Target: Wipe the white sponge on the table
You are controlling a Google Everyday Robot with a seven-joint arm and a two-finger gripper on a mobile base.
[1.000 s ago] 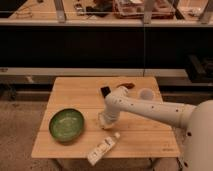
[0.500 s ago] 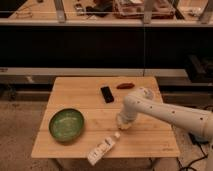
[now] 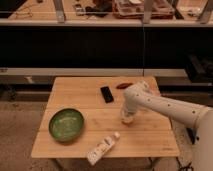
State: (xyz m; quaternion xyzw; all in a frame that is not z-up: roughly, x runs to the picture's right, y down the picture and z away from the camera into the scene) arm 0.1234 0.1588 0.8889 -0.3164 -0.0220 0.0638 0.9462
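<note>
- The fingers (image 3: 128,119) are closed, pointing down at the counter (image 3: 80,92) right of its middle; they press a small pale thing there, which looks like the white sponge (image 3: 128,120), mostly hidden under them.
- The white arm (image 3: 165,106) reaches in from the right edge of the scene, bends at a rounded elbow over the far right part of the counter and drops down to the fingers.
- A black device (image 3: 106,94) lies flat on the boards, just to the far left of the fingers, apart from them.
- A small reddish-brown thing (image 3: 123,85) lies near the far edge, beside the elbow.
- A white bottle (image 3: 102,147) lies on its side near the near edge, cap pointing toward the fingers, well apart from them.
- A green bowl (image 3: 66,124) stands upright on the left half of the counter, well apart from the fingers.
- Behind the counter runs a dark shelving unit (image 3: 100,45).
</note>
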